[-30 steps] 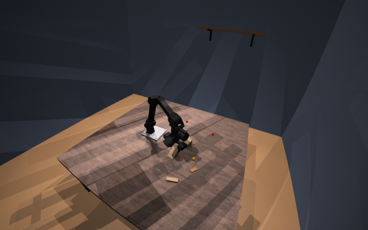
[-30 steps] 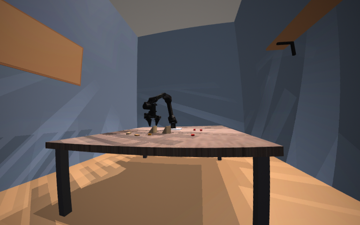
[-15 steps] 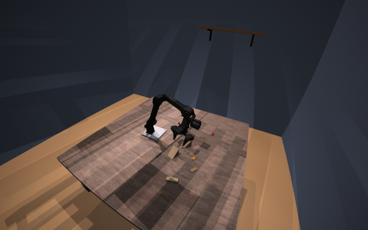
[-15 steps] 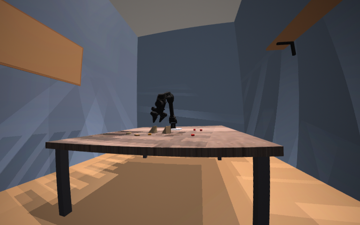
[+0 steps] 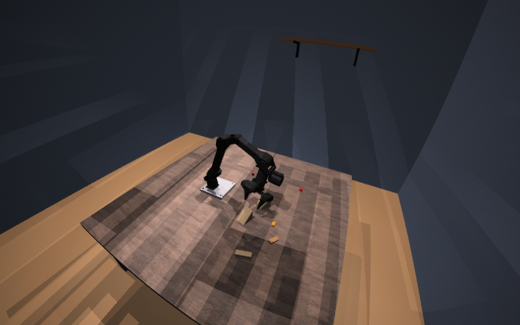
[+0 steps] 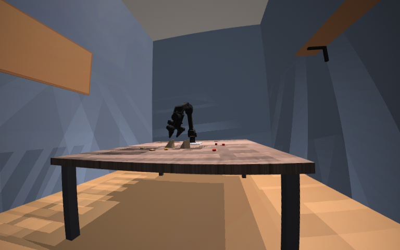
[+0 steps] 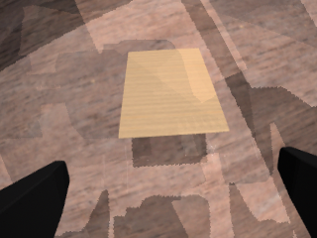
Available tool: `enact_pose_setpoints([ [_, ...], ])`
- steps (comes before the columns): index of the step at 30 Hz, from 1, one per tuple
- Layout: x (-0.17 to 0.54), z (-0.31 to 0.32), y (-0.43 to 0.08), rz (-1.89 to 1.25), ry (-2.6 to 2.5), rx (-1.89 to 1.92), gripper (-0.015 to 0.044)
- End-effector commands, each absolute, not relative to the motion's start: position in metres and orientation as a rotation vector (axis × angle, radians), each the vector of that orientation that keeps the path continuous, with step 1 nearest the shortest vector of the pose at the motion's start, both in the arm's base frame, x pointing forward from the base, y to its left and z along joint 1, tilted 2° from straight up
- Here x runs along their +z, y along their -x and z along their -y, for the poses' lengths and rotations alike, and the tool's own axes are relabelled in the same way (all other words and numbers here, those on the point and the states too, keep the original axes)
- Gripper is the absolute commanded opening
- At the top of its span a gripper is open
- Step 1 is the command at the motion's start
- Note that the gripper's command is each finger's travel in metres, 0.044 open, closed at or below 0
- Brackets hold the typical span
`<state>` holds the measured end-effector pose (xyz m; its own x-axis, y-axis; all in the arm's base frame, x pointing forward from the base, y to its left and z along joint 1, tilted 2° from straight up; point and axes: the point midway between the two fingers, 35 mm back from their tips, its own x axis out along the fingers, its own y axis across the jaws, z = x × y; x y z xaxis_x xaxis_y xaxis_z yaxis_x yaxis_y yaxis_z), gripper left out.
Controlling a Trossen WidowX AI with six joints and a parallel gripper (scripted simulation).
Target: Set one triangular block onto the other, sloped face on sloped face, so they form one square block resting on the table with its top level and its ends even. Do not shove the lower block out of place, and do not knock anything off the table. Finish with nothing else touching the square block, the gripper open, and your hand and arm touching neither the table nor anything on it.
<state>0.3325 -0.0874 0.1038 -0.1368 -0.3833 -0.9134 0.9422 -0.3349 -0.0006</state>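
Observation:
One tan triangular block point(image 5: 244, 215) point(image 6: 170, 144) stands on the table point(image 5: 153, 245) point(image 6: 236, 157) in front of the gripper in the top view. A second triangular block point(image 6: 185, 144) stands apart from it; in the top view it is mostly hidden behind a finger. Both rest on the table, their slopes facing left in the exterior view. My gripper point(image 5: 252, 203) point(image 6: 174, 137) point(image 7: 174, 166) is wide open and empty, raised above the table near the first block. The wrist view shows one block's face point(image 7: 173, 94) ahead of the fingers, touching neither; it looks like the first block.
A yellow piece point(image 5: 273, 223) point(image 6: 166, 149), an orange slab point(image 5: 273, 240) point(image 6: 152, 150) and a tan slab point(image 5: 243, 253) point(image 6: 142, 148) lie near the blocks. Small red pieces lie farther off, one point(image 5: 300, 189) toward the far edge. The arm stands on a white base plate point(image 5: 226, 187).

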Motion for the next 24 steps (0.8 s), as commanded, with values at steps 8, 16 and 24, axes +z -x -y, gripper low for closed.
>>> enact_pose_setpoints([
  [8,0.087,0.096,-0.332,-0.763,-1.075,-1.669,0.044],
  [16,0.075,0.101,-0.33,-0.762,-1.075,-1.669,0.044],
  [24,0.063,0.106,-0.328,-0.762,-1.074,-1.669,0.044],
])
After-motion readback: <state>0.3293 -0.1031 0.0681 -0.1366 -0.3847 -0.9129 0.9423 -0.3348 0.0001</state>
